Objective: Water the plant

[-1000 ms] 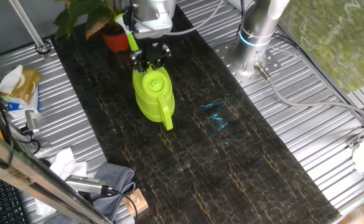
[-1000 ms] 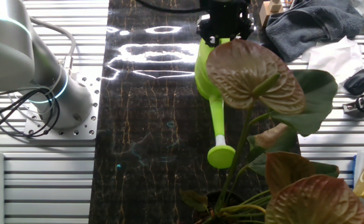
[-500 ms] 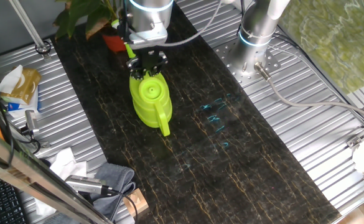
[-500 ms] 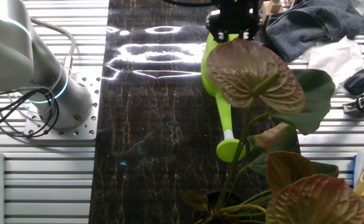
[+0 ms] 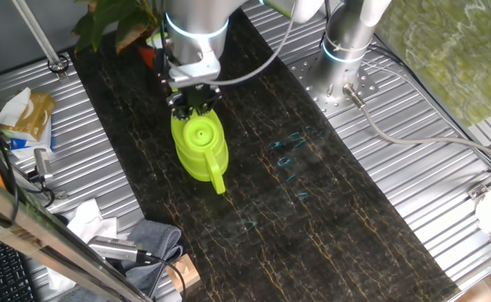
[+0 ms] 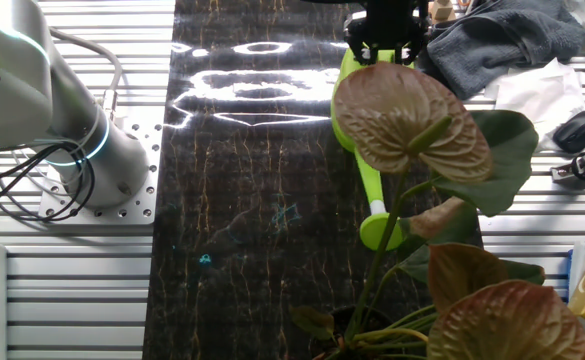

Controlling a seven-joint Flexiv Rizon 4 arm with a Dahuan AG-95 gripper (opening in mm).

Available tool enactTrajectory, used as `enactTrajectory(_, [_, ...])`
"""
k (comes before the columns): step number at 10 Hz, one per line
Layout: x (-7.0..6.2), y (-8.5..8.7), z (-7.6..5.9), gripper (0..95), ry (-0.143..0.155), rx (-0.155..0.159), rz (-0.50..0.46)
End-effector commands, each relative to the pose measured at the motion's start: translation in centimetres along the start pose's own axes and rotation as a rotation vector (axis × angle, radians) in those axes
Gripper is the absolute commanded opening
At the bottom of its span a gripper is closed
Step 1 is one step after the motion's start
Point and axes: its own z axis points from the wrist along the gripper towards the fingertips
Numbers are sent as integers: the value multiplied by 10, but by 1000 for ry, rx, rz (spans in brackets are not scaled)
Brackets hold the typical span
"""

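Fingers (image 5: 193,98) of the gripper (image 5: 191,102) closed on the top of the lime-green watering can (image 5: 199,148), can held over the dark marbled mat (image 5: 312,226), spout (image 6: 382,222) pointing toward the plant (image 6: 422,180). Plant sits at the far end of the mat in one fixed view, orange-red pot (image 5: 150,55) partly hidden behind the arm (image 5: 196,25). Mat lies on a ribbed metal table (image 5: 446,184). Arm base (image 5: 343,59) bolted beside the mat. Grey cloth (image 5: 148,243), crumpled paper (image 5: 86,222) and a yellow bag (image 5: 28,113) clutter the table edge
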Motion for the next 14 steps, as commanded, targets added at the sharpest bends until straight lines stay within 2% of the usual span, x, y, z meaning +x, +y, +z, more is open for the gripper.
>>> enactTrajectory(1, [-2,-1,2,0,4,-1,-3])
enactTrajectory(5, [-11,-7,12,0,18,-1,-5])
enactTrajectory(7, [-13,-8,21,0,21,2,-11])
enactTrajectory(11, [-18,-9,35,0,22,6,-14])
enactTrajectory(14, [-21,-8,50,0,9,5,4])
